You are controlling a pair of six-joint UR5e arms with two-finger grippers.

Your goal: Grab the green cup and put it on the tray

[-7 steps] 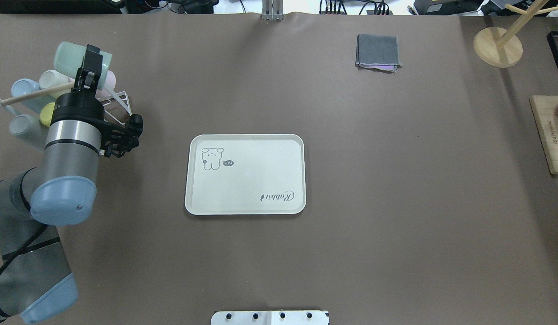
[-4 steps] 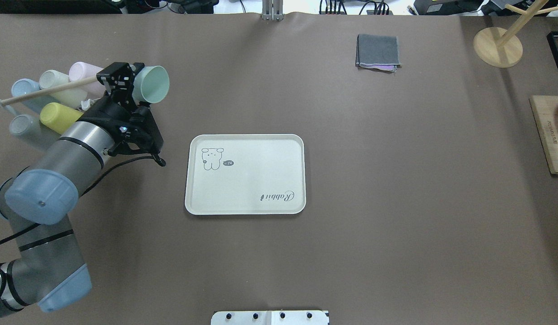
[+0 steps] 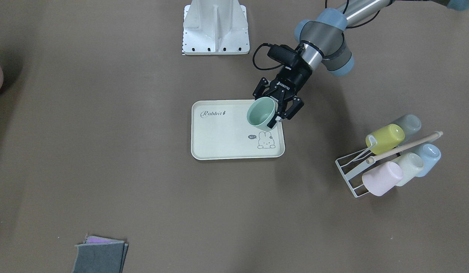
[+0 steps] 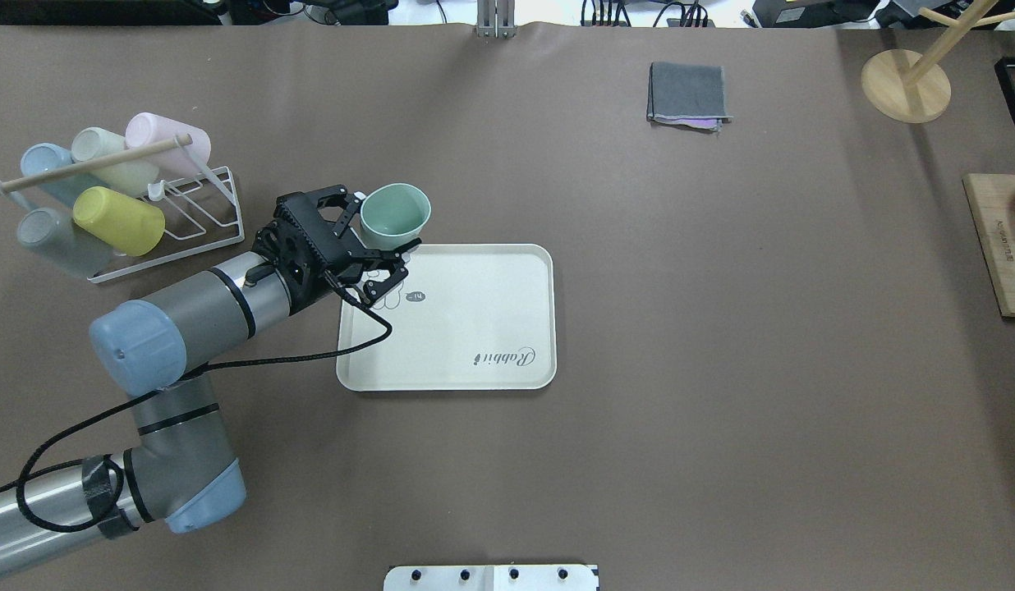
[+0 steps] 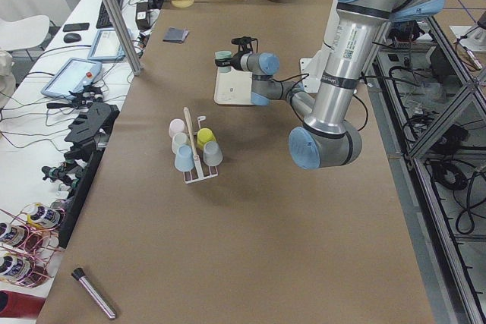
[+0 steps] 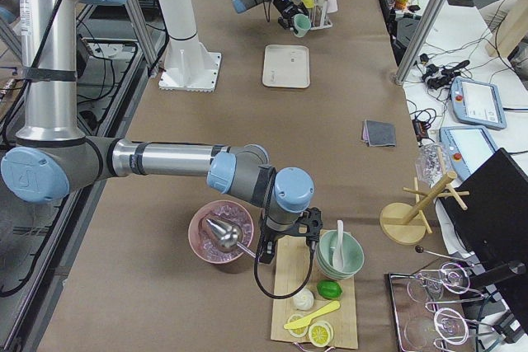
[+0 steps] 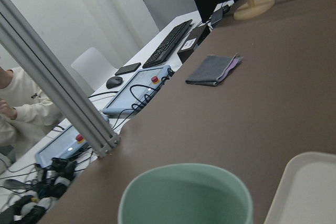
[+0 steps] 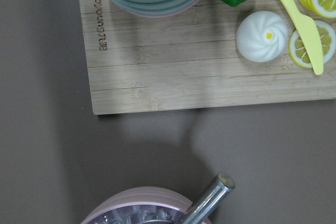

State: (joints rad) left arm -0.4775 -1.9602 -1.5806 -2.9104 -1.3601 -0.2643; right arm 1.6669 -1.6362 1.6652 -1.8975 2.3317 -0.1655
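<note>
The left gripper (image 4: 378, 234) is clamped on the green cup (image 4: 395, 215) above the tray (image 4: 475, 312), near the table's middle. For the right gripper (image 6: 289, 245) I cannot tell.

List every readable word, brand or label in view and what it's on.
"Rabbit": printed on the tray.
"hi": tiny bubble beside the tray's bunny drawing, barely legible.
"ROBOTIQ": on the left tool, which holds the green cup.
"Joyoung": engraved on the wooden board; the marks after it are unreadable.
The sticker on the left arm: too small to read.
</note>
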